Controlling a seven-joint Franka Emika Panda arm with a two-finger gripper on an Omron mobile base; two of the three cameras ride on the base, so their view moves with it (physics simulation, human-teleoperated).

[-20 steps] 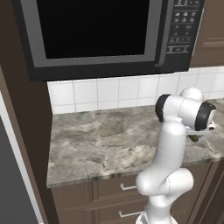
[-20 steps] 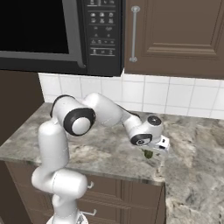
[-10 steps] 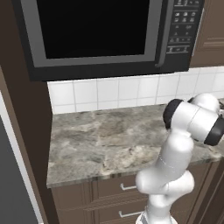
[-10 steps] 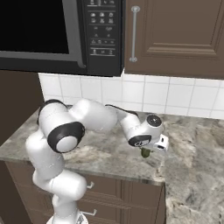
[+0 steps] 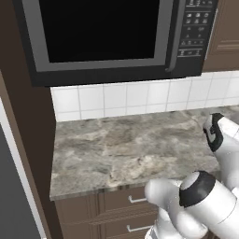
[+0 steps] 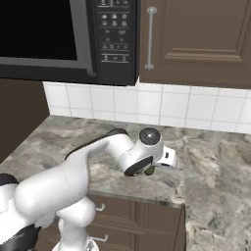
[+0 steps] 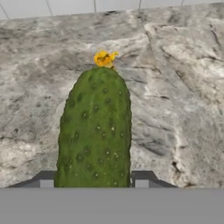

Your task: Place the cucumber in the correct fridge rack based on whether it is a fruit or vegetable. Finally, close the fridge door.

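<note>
One cucumber (image 7: 95, 131) sits clamped between the two dark fingertips (image 7: 142, 178) of the gripper (image 7: 93, 180), its bumpy green body running away from the hand and ending in a small yellow flower tip. The gripper is closed on it, holding it over the marbled grey surface (image 7: 175, 87). From the right base view the cucumber (image 6: 149, 171) shows as a small green bit under the white wrist, near the front edge of the surface (image 6: 206, 162), below the microwave (image 6: 59, 39) and the brown cabinet (image 6: 196, 39).
</note>
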